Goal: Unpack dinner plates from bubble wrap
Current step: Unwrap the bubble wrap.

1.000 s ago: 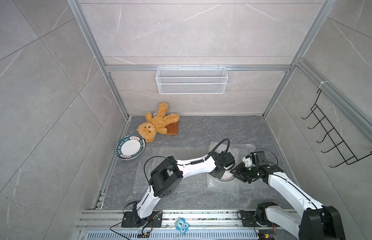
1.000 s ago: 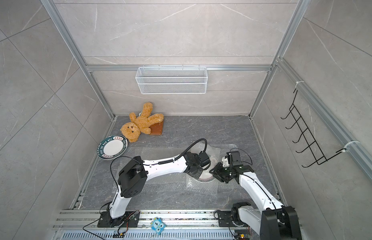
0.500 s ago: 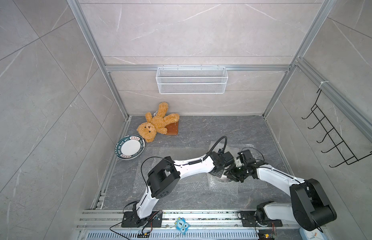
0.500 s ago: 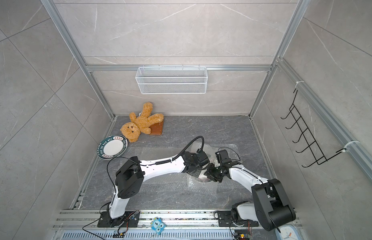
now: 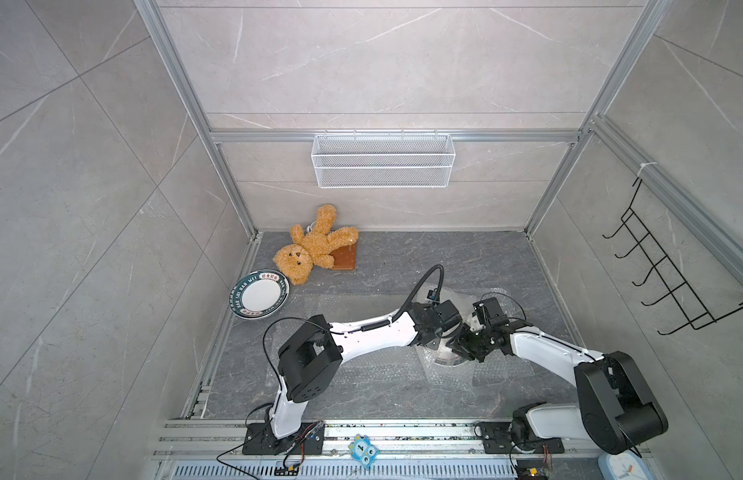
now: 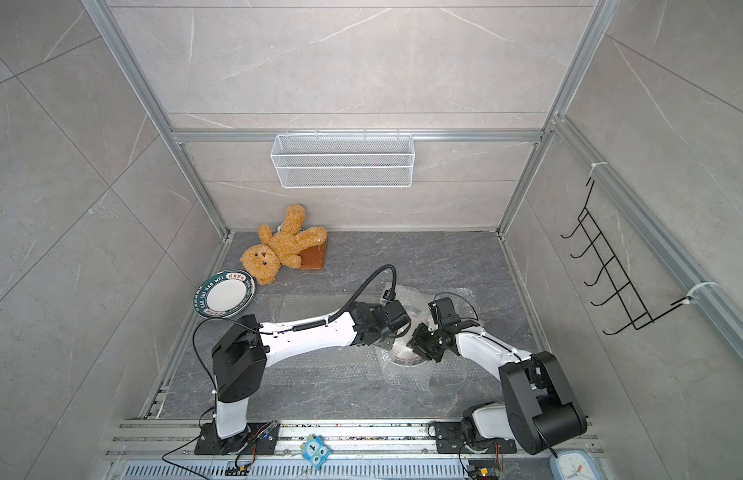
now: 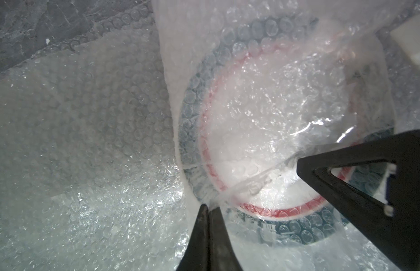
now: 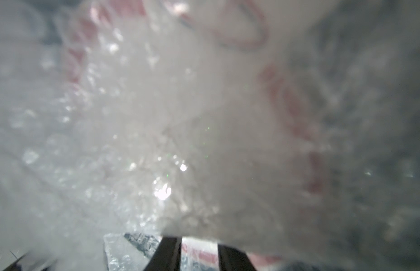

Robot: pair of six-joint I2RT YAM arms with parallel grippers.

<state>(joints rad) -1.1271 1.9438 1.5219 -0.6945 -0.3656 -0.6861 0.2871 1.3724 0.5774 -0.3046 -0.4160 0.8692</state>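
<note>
One unwrapped dinner plate (image 5: 259, 295) (image 6: 223, 296) lies bare at the left wall. A second dinner plate (image 7: 239, 131) (image 5: 448, 358) sits inside a bubble wrap (image 7: 171, 70) pouch right of centre. My left gripper (image 7: 209, 207) (image 5: 442, 330) is shut on the pouch's edge and lifts it off the plate. My right gripper (image 8: 199, 242) (image 5: 465, 343) reaches in from the other side. One of its fingers (image 7: 373, 206) lies over the plate's rim. Its fingers stand apart with red-and-white rim between them, and wrap hides the tips.
Flat bubble wrap sheets (image 5: 353, 365) cover the floor under both arms. A teddy bear (image 5: 311, 249) lies on a brown slab (image 5: 345, 262) at the back left. A wire basket (image 5: 382, 160) hangs on the back wall and a hook rack (image 5: 669, 282) on the right wall.
My right gripper has swung left and in towards the left gripper, over the wrapped plate. The left gripper has stayed shut on the wrap, shifting only slightly.
</note>
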